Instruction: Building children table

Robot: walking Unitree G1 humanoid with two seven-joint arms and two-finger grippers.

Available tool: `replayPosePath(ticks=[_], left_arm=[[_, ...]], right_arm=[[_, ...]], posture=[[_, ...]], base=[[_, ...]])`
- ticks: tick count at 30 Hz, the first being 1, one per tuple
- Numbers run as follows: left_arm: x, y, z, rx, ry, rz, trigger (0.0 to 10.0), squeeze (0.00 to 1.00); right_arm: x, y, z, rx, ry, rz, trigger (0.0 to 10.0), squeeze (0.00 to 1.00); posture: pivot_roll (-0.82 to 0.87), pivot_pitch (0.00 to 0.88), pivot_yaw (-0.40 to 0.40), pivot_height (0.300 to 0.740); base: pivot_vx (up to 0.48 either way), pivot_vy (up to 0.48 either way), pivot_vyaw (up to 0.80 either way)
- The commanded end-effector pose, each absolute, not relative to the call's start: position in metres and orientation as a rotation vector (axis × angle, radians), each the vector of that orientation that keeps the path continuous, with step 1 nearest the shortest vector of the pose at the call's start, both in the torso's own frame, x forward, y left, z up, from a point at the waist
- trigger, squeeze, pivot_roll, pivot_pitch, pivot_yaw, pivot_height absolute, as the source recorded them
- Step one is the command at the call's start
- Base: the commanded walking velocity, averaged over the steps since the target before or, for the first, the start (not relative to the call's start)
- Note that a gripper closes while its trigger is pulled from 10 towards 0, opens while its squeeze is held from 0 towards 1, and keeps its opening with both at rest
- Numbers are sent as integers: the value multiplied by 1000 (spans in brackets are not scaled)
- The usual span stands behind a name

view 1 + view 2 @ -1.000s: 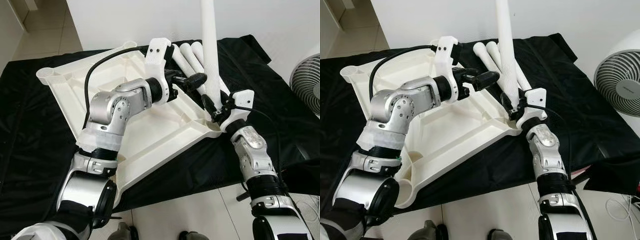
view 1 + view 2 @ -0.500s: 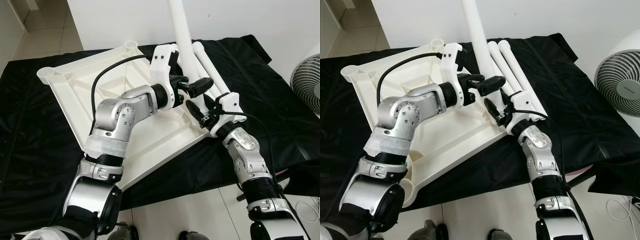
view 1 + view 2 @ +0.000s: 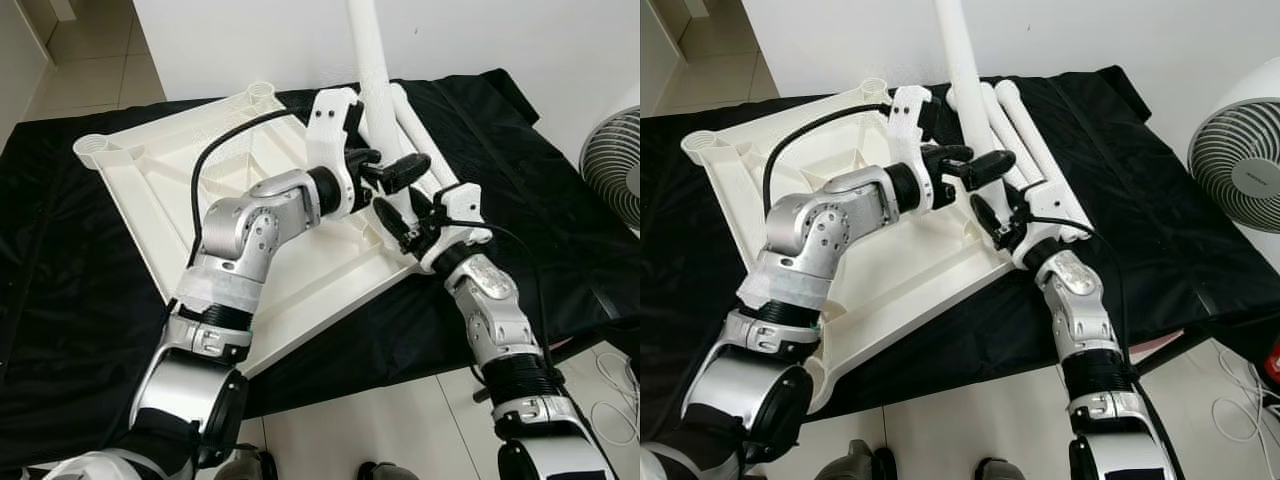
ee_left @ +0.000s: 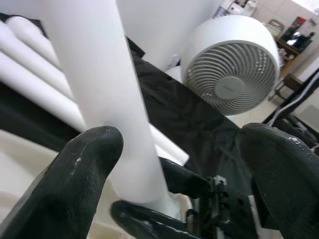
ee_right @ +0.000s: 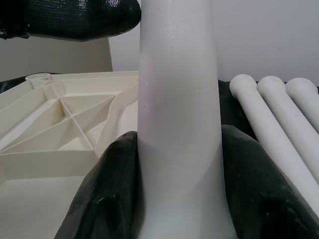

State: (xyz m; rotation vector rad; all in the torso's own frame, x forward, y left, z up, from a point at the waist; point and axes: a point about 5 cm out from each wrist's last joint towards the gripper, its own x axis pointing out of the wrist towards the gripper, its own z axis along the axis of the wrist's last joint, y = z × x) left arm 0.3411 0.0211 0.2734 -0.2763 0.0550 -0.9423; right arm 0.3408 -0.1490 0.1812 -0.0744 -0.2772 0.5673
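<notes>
R gripper point(image 3: 397, 216) still clamps leg point(image 3: 368, 70); tabletop point(image 3: 160, 170) shifted a little.

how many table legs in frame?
4: one upright leg in the right pincer at the tabletop's corner; three spare legs lying on the black cloth. Others may be hidden.

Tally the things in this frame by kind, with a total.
Table top, upside down: 1
Table legs: 4 (1 upright in the right gripper, 3 lying on the cloth)
Black cloth: 1
Fan: 1
Total: 7
The left gripper is open beside the upright leg.
</notes>
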Motion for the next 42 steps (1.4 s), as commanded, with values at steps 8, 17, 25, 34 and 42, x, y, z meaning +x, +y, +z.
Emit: replayPosePath(ticks=[8,17,25,34,42], left_arm=[[348,35,276,-230,36,-852,10000,0],[353,42,277,-225,25,-820,10000,0],[350,32,288,-300,7,-879,10000,0],[344,27,300,-464,5,-945,0,0],[340,24,304,-471,-8,-972,0,0]], right_arm=[[337,-139,187,-88,-329,607,10000,0],[334,-133,183,-91,-315,659,10000,0],[329,-126,177,-112,-285,728,10000,0],[330,-128,175,-126,-281,714,10000,0],[330,-129,178,-134,-286,711,10000,0]], posture=[[-118,69,46,740],[-114,58,42,740],[-113,61,41,740],[-101,75,44,740],[-97,83,41,740]], base=[[0,0,0],[0,0,0],[0,0,0],[0,0,0],[0,0,0]])
